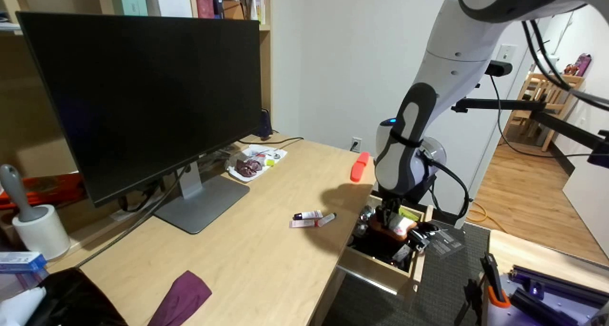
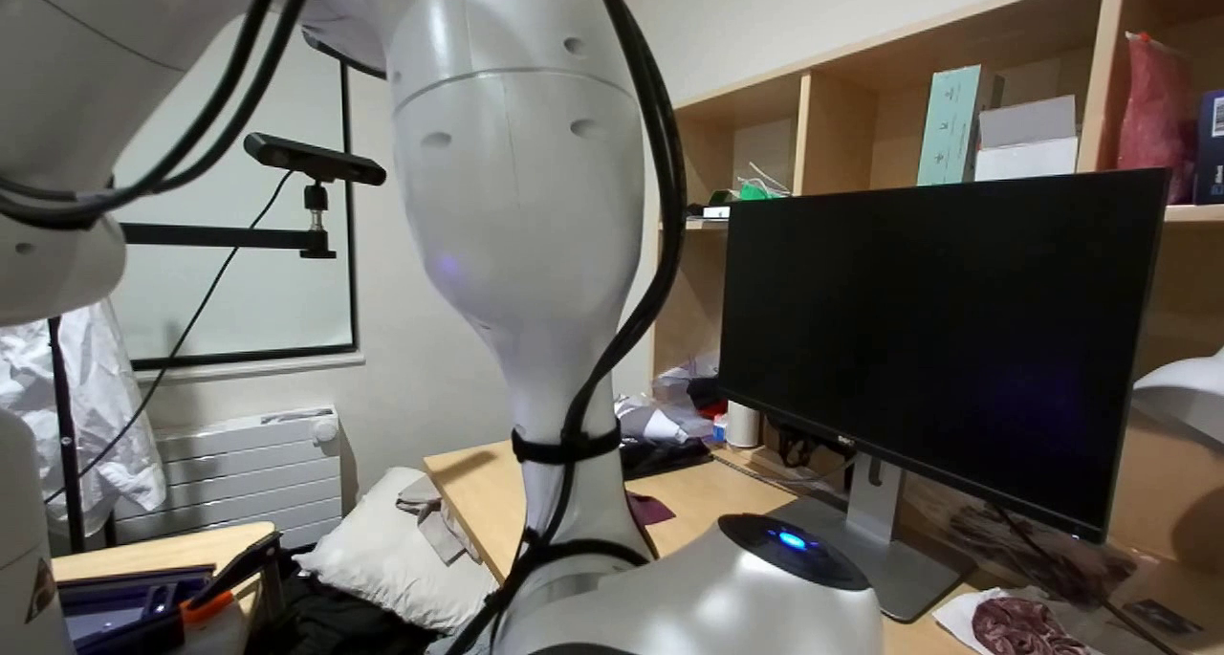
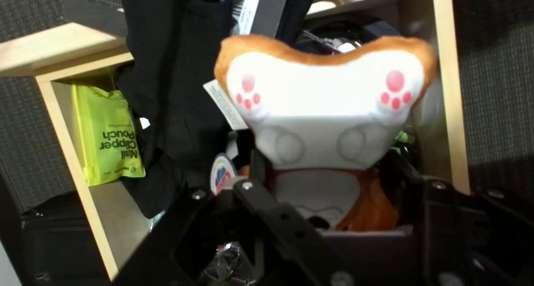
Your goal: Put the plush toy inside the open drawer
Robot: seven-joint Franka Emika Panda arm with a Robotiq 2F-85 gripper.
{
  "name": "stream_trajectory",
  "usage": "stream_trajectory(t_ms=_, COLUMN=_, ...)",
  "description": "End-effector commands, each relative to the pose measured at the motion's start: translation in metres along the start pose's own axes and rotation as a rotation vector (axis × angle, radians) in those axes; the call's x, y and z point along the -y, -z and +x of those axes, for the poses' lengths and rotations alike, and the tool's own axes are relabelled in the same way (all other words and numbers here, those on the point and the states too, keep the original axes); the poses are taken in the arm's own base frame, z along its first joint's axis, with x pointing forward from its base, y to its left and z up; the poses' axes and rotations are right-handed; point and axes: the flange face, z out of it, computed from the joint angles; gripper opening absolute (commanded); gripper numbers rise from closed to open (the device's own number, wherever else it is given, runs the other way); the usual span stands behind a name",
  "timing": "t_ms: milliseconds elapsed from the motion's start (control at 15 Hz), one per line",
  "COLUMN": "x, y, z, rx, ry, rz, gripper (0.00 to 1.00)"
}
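Light wood makes up the desk (image 1: 247,259), the shelf (image 1: 265,69) and the drawer (image 1: 376,269); the last stands pulled out past the desk's edge, over dark carpet (image 1: 442,278). A monitor (image 1: 142,97), screen dark, occupies the desk. Also on this surface lie three tubes (image 1: 309,220), a red-orange item (image 1: 359,168) near the edge and a purple cloth (image 1: 181,300). The pale wall (image 1: 333,78) carries an outlet (image 1: 356,144). In an exterior view, a radiator (image 2: 244,488) and a pillow (image 2: 402,550) are visible beyond the arm (image 2: 516,186).

Markings: the yellow pouch (image 3: 110,135) in the drawer reads "Nail Clipper Pouch", inverted in the wrist view. Print on the white label (image 3: 225,104) at the side of the toy (image 3: 325,85), and on the round tag (image 3: 222,175) near the claw (image 3: 326,163), is too blurred for me to read.

Position: the toy, tan-brown and white, is at the drawer's opening, within the outline of its walls; whether it touches the clutter (image 3: 179,102) I cannot tell. The claw is opening, with the toy's body between its fingers.

Orientation: in the wrist view the toy's long axis runs from top to bottom. The feet, marked with pink paw prints, point to the top edge; the muzzle, with a dark nose, is at the lower end, deep in the claw. The white belly is turned toward the wrist.
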Motion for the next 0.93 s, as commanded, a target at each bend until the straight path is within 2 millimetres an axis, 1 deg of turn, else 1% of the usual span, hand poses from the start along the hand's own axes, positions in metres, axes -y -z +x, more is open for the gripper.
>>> stream_trajectory(t_ms=0, x=0.013, y=0.012, z=-0.008, rx=-0.031, ry=0.027, rz=0.016, gripper=0.99)
stream_trajectory(t_ms=67, x=0.019, y=0.016, z=-0.009, rx=-0.025, ry=0.036, rz=0.019, gripper=1.0)
stream_trajectory(t_ms=467, x=0.047, y=0.036, z=-0.01, rx=-0.031, ry=0.068, rz=0.038, gripper=1.0)
stream_trajectory(t_ms=600, x=0.05, y=0.04, z=-0.012, rx=-0.028, ry=0.083, rz=0.036, gripper=1.0)
stream_trajectory(t_ms=867, x=0.075, y=0.061, z=-0.015, rx=-0.039, ry=0.135, rz=0.018, gripper=1.0)
